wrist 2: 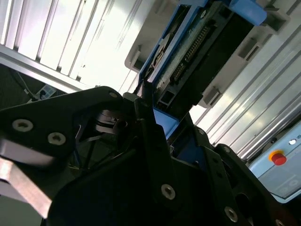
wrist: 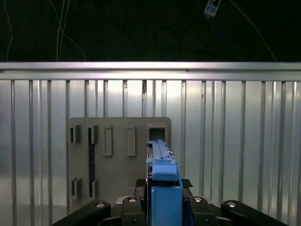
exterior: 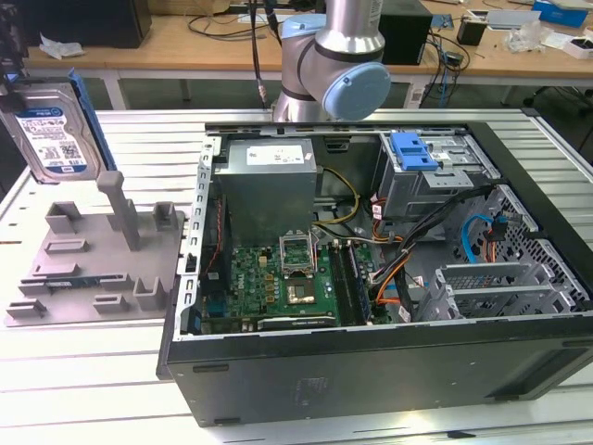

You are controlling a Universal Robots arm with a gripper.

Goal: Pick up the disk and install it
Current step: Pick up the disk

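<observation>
Table (exterior: 120, 139): ribbed silver metal slats, with bright glare across them.
Bench (exterior: 176, 51): wooden and cluttered, behind the table.
Floor (wrist: 141, 28): dark, beyond the table's edge.
Cables (wrist: 61, 26): thin and pale, on the floor past the table.
Power strip (wrist: 211, 6): white, on the floor past the table.

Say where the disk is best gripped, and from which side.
Likely at one short end, across its flat faces, coming from above: the disk hangs upright and thin, as the claw holds it now, leaving the lower end free.
</observation>
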